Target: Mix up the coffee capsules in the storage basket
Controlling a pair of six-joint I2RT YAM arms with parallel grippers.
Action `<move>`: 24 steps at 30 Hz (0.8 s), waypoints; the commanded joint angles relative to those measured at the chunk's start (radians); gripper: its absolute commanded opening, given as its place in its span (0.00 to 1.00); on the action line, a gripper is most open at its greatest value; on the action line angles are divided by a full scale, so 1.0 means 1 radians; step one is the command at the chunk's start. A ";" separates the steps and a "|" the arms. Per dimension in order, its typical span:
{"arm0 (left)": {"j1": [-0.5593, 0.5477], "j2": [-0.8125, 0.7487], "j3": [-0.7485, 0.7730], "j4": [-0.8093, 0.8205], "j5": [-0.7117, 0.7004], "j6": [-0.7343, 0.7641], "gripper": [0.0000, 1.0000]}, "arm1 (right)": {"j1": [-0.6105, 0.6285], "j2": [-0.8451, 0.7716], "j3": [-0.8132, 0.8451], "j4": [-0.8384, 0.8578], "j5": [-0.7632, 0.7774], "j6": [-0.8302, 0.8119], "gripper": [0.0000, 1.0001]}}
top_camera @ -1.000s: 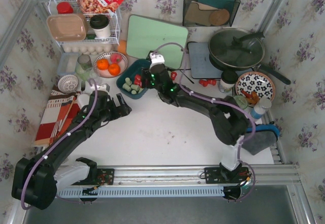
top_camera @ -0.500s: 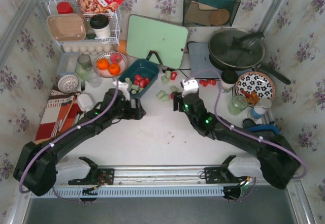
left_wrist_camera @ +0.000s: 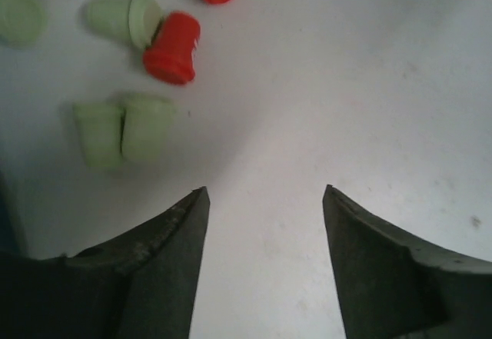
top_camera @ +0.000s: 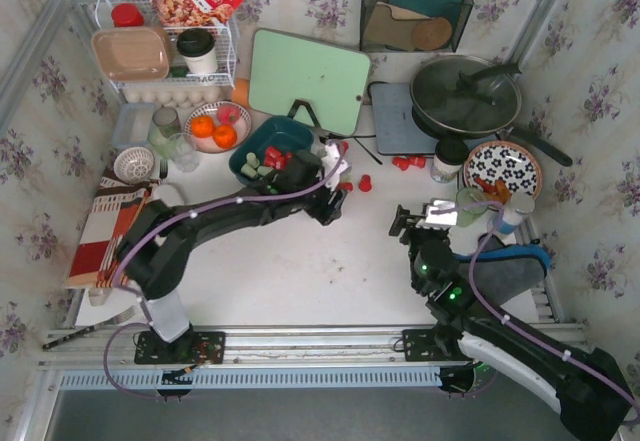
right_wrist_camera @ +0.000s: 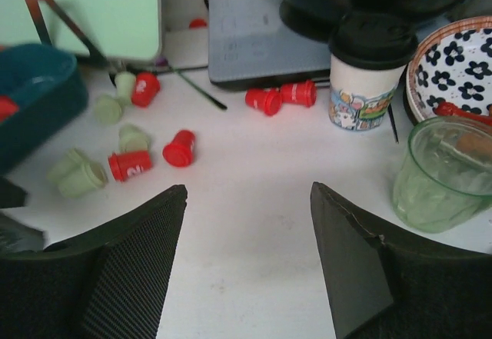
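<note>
My right claw (right_wrist_camera: 247, 189) hangs wide open and empty over bare table (right_wrist_camera: 254, 231), with a green glass (right_wrist_camera: 442, 174) and a lidded paper cup (right_wrist_camera: 371, 70) just to its right. My left claw (left_wrist_camera: 265, 193) is equally open, gripping nothing, and loose coffee capsules (left_wrist_camera: 123, 127) lie just ahead of it. Farther back, the storage basket (top_camera: 288, 133) sits before the green cutting board (top_camera: 308, 79), with a few capsules inside and more scattered on the table to its right.

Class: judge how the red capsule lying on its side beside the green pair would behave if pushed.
The red capsule is tapered and on its side, so it would probably roll in a curve, not straight. It looks small, so likely light and easily scattered. Its smooth sides might slip from a loose pinch.
</note>
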 commanded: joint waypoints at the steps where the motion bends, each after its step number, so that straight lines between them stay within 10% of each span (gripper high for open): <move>1: 0.005 0.130 0.154 -0.089 -0.011 0.140 0.63 | -0.002 -0.078 -0.031 0.069 0.060 0.004 0.73; 24: 0.086 0.333 0.387 -0.253 -0.033 0.174 0.58 | -0.003 0.014 -0.005 0.061 0.037 -0.001 0.72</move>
